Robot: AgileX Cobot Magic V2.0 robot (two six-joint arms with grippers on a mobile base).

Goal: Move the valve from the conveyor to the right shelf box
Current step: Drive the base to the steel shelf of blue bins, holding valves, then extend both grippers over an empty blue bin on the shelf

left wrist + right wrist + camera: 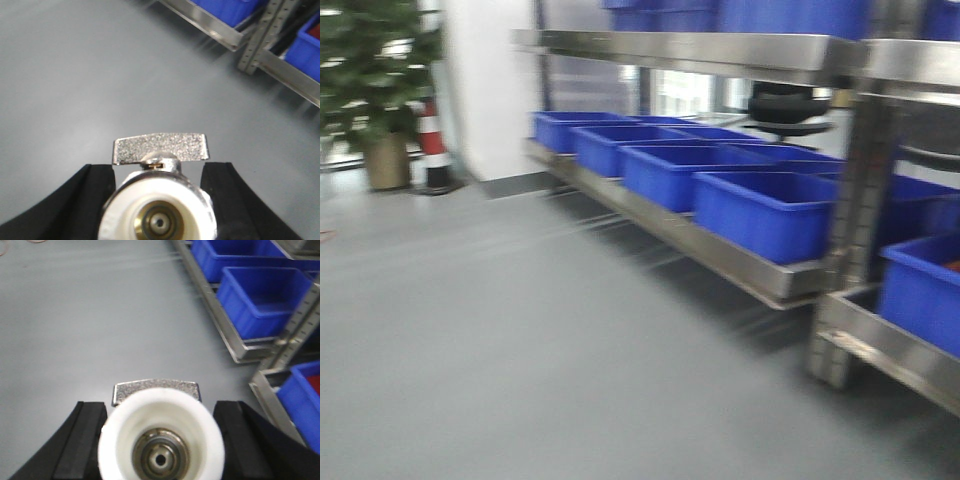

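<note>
A: Step in hand?
B: Carry, judging by position. Holding a valve [159, 212] in the left hand [160, 167], clamped by its white-collared body between black fingers [82, 205], flat metal lever [160, 148] showing beyond. Gripping a second valve [161, 440] in the right hand [160, 407], same way. Over grey floor [470, 350], off the shelf. No conveyor in any view.
A: Target?
B: Probably the blue box [920, 295] in the right-hand bay of the steel shelf [760, 270], past the upright post [860, 200]. Something reddish inside; too small to name. Along the left bay, a row of blue boxes [760, 210]. Cannot confirm from these views alone which bay counts as "right".
A: Next move?
B: Close the gap to the shelf first; well apart for now. Then bring one hand in over that box, below the upper shelf [700, 48], clear of post and rim. Lower into the box before spreading the fingers. Likely heavy metal, so release low, not from height. Front view smeared; recheck alignment once sharp.
</note>
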